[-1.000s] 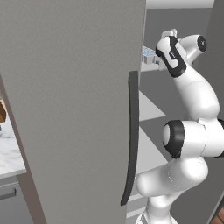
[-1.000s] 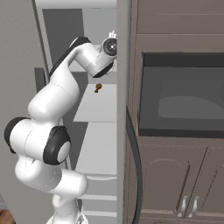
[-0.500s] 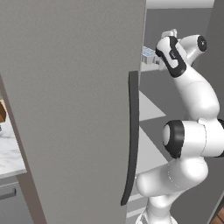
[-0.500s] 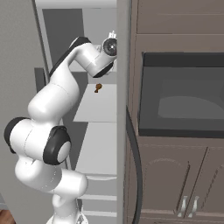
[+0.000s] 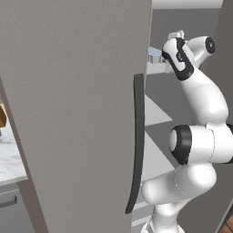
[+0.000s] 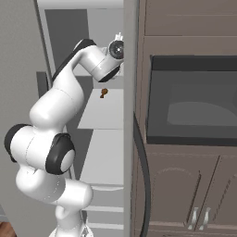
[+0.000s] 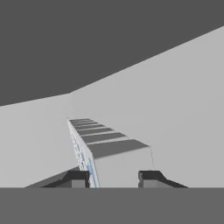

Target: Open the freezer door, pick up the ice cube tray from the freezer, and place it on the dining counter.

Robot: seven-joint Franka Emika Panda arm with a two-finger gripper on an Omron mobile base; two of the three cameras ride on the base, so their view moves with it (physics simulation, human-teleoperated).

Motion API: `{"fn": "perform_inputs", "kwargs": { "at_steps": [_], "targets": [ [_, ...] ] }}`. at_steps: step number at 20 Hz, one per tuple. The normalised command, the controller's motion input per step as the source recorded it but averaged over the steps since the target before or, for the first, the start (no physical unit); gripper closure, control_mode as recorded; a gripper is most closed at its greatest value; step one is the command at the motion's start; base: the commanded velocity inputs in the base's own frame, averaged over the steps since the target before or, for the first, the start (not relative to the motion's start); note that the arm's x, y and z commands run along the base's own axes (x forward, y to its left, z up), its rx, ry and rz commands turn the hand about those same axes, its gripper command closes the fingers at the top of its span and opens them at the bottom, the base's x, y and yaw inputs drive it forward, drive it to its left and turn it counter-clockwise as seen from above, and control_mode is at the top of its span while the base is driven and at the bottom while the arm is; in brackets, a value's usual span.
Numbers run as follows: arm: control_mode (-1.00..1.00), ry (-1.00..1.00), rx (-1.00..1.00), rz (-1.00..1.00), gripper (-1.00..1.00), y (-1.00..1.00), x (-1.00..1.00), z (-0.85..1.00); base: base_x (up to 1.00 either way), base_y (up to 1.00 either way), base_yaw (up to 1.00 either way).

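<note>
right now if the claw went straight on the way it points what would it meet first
The ice cube tray: it already sits between the claw fingertips, running away ahead. Beyond it, probably the freezer's back wall; depth is unclear.

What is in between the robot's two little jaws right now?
The ice cube tray. In the hand view it runs away from the gripper, with one dark jaw on each side of its near end.

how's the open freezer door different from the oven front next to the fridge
The freezer door is a plain light grey slab swung open; the oven front is dark, glassy and shut in brown cabinetry. The freezer door carries a long dark curved vertical handle, while no handle shows on the oven front. The freezer door runs far taller than the oven front. Both are flat upright panels.
</note>
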Motion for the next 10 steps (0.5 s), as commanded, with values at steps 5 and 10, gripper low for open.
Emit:
{"fn": "perform_inputs", "kwargs": {
  "at_steps": [5, 10],
  "targets": [
    [-1.0, 0.0, 0.0, 0.0, 1.0, 0.0, 0.0, 0.0, 0.0, 0.0, 0.0],
    [-1.0, 0.0, 0.0, 0.0, 1.0, 0.0, 0.0, 0.0, 0.0, 0.0, 0.0]
  ]
}}
